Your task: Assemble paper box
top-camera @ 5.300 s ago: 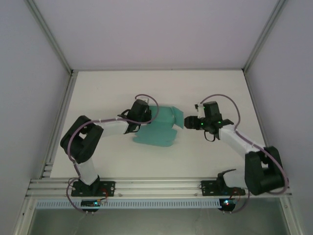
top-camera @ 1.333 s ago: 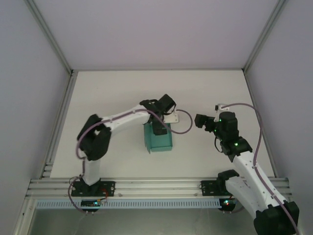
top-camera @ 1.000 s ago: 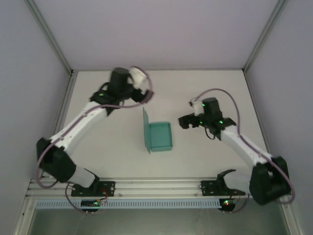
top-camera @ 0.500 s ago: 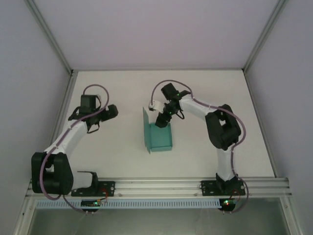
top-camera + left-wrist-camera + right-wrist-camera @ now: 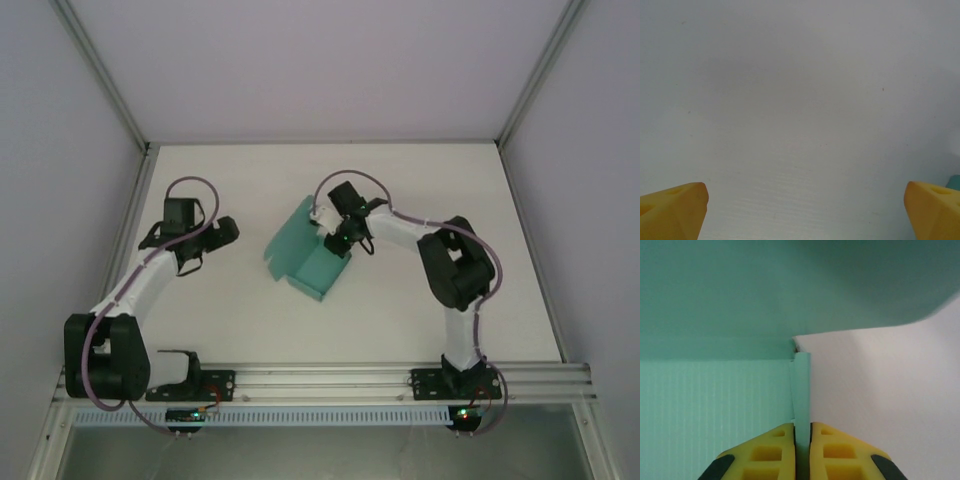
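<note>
Looking down from above, I see the teal paper box [image 5: 300,252] near the middle of the white table [image 5: 420,180], turned at a slant, with one panel standing up along its far-left side. The right end effector [image 5: 336,238] is at the box's right-hand wall, its arm reaching in from the right. The left end effector [image 5: 226,232] hangs over bare table to the left of the box, clear of it. From the left wrist, its two yellow fingertips [image 5: 675,210] stand wide apart at the bottom corners above plain white table, with a sliver of teal at the right edge. From the right wrist, the yellow fingers [image 5: 772,450] are pinched onto a thin upright wall of the box, seen edge-on between them. Ribbed teal card lies to the left, a larger teal panel spreads across the top, and white table shows to the right.
</note>
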Robot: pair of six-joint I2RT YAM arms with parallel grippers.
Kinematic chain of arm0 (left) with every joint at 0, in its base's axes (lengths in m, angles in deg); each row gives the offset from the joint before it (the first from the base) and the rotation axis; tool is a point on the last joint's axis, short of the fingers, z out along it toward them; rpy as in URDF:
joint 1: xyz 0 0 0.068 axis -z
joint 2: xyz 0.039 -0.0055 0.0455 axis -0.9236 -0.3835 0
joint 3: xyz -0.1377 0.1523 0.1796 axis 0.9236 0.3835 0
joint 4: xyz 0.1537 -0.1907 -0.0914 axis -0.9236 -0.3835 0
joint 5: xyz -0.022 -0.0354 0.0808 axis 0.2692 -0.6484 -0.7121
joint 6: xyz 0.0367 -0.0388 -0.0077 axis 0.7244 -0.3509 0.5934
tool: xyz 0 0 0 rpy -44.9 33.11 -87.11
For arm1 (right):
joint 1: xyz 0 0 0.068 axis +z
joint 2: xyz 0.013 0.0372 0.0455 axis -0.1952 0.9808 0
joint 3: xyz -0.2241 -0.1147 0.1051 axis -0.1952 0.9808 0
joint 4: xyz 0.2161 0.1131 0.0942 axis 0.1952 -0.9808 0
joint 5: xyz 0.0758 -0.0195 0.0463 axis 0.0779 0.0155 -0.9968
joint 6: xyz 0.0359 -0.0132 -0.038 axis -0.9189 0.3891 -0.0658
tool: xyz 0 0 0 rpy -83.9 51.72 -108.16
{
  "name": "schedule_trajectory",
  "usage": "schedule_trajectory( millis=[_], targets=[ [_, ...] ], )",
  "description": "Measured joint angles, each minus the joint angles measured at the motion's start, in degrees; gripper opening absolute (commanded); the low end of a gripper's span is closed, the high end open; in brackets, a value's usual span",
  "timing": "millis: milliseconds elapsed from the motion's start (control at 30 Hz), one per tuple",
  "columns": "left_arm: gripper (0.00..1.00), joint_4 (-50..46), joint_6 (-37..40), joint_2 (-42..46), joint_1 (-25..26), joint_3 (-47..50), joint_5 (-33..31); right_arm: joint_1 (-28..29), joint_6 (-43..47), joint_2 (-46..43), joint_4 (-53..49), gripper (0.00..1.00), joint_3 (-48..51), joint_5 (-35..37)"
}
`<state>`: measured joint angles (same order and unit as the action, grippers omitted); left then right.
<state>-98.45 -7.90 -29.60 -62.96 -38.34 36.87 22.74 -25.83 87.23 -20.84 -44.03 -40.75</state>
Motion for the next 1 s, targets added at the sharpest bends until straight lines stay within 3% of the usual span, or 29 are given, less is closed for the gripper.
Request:
schedule_trajectory(
  millis=[200, 333, 367, 467, 533, 633, 667, 833, 1000],
  targets=[
    [1.0, 3.19, -1.2, 0.92, 0.0, 0.35, -0.9, 1.07, -32.24, -7.91, -3.28, 0.13, 6.54, 18.23],
    [1.0, 6.27, 0.35, 0.76, 1.25, 0.61, 1.84, 4.5, -47.01, -8.0, -6.01, 0.15, 9.81, 22.14],
    [1.0, 7.26, 1.49, 0.59, 2.29, 0.63, 2.82, 5.27, -49.24, -8.0, -6.38, 0.19, 10.43, 22.56],
    [1.0, 10.4, 6.4, -0.74, 5.97, 0.61, 7.32, 6.25, -53.02, -8.07, -7.04, 0.45, 10.6, 23.76],
    [1.0, 11.96, 10.01, -2.14, 7.93, 0.52, 11.08, 6.21, -53.18, -8.55, -7.39, 0.6, 10.62, 24.65],
    [1.0, 11.93, 15.52, -5.6, 9.99, -1.29, 16.83, 6.12, -50.88, -11.23, -8.28, 0.92, 10.62, 25.46],
    [1.0, 11.61, 17.77, -6.91, 10.58, -2.54, 18.93, 6.12, -49.24, -12.9, -8.74, 0.99, 10.62, 25.57],
    [1.0, 8.83, 28.09, -10.16, 14.71, -9.88, 24.44, 4.55, -34.75, -22.56, -8.44, 0.99, 10.64, 24.13],
    [1.0, 3.39, 37.73, -14.23, 19.69, -18.14, 27.02, -3.45, -12.26, -29.33, -4.11, 0.99, 10.58, 12.92]
  ],
)
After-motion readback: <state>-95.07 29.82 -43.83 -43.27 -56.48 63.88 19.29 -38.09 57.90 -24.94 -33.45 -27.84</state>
